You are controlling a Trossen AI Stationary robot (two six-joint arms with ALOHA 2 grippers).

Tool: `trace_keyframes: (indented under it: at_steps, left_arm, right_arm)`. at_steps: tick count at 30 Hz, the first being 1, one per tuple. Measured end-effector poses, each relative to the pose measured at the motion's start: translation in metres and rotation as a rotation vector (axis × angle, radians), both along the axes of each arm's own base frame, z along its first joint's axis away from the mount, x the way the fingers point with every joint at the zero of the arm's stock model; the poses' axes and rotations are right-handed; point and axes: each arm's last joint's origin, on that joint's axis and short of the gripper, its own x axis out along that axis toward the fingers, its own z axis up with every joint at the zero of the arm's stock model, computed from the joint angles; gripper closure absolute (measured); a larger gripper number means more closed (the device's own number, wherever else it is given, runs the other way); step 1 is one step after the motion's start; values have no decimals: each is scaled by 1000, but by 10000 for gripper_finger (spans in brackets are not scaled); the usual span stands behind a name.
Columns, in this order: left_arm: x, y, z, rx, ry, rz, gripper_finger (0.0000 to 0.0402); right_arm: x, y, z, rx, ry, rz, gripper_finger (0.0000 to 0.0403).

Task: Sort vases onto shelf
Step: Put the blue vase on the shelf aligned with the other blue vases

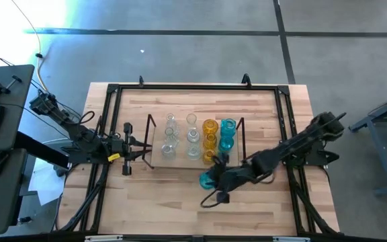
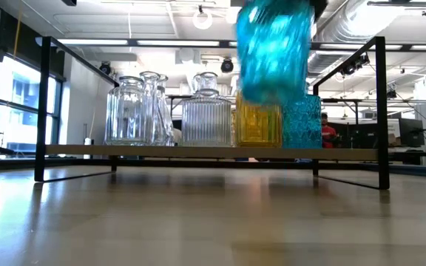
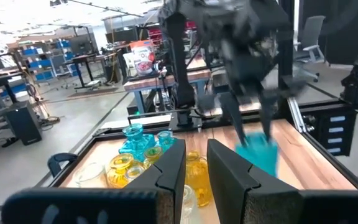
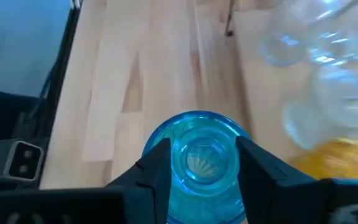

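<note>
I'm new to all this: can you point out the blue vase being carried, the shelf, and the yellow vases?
Blue vase (image 4: 197,155), right wrist view: its round mouth.
Shelf (image 2: 198,151), low view: the board's front edge.
Yellow vases (image 1: 210,128), high view: top of the rear one.

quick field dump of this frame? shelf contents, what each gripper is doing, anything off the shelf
shelf: clear vases on the left, amber vases next, two blue vases at the right end
right gripper: shut on turquoise vase, lifted off the table in front of the shelf
left gripper: at the shelf's left end, holding nothing visible
off shelf: only the turquoise vase
</note>
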Motion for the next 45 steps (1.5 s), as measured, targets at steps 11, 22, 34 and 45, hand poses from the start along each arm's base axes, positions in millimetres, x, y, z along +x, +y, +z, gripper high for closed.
trace_keyframes:
  at_steps: [11,22,34,45]
  left_arm:
    - [0,0,-1,-1,8,-3,346]
    - [0,0,-1,0,8,-2,346]
    - [0,0,-1,6,7,17,346]
    - [0,1,-1,-2,5,20,346]
  right_arm:
    - [-61,-44,59,-101,8,-155,289]
    - [-52,-62,17,-133,145,-239,289]
    - [-53,-71,-10,-103,179,-281,288]
    - [-54,-72,-10,-90,179,-301,254]
